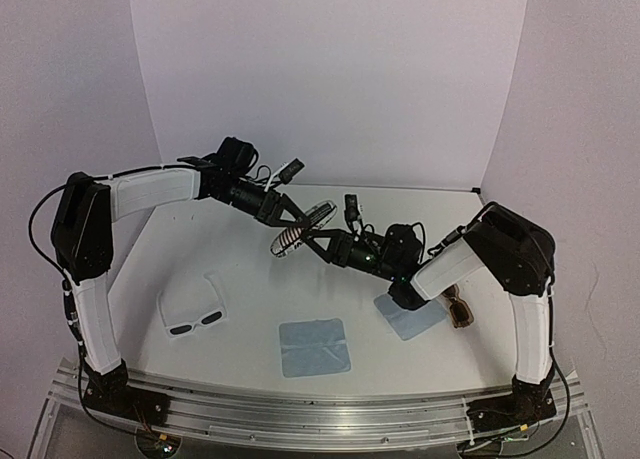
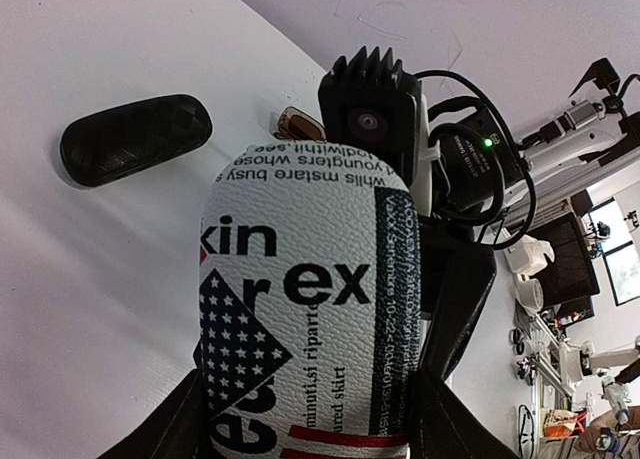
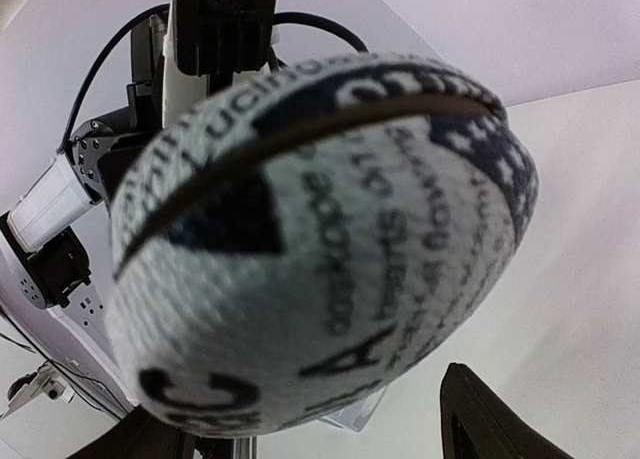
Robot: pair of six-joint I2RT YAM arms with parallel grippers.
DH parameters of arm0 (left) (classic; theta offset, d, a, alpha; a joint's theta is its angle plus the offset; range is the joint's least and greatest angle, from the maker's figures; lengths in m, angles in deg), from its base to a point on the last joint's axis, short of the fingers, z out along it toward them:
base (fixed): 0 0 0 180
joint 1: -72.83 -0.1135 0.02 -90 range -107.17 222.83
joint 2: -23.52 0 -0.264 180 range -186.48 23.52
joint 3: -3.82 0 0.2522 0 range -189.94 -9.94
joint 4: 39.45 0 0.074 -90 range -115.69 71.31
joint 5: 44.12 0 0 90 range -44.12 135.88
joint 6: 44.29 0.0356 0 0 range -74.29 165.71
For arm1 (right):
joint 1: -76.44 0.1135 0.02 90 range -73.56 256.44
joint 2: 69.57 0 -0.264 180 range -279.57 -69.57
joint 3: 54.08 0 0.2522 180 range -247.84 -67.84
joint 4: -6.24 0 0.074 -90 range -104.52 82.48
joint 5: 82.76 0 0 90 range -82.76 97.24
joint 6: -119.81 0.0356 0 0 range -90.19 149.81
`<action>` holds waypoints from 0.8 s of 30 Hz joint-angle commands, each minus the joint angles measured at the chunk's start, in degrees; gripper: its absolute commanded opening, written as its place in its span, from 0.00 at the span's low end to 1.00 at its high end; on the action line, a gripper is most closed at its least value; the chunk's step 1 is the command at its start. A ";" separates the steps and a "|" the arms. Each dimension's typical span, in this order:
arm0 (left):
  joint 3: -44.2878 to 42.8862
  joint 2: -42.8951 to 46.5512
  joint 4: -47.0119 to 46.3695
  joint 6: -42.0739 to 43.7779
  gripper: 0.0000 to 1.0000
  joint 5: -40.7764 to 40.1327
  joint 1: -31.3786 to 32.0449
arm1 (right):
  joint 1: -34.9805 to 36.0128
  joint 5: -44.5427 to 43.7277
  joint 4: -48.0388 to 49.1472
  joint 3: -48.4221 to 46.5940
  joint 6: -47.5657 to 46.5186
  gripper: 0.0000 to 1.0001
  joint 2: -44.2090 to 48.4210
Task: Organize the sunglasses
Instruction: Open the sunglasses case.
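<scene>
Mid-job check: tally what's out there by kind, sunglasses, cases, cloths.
Sunglasses: 2 (white pair, brown pair)
Cases: 2 (patterned case, black case)
Cloths: 2 (near cloth, right cloth)
Total: 6

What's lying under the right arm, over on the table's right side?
A light-blue cloth and the brown sunglasses lie below the right arm. The arm covers the cloth's far corner and part of the sunglasses, so whether they're folded can't be seen.
</scene>
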 commanded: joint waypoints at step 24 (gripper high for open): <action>-1.55 4.76 3.70 4.87 0.00 4.79 0.88 | -0.68 -18.27 -12.33 4.82 5.59 0.49 2.40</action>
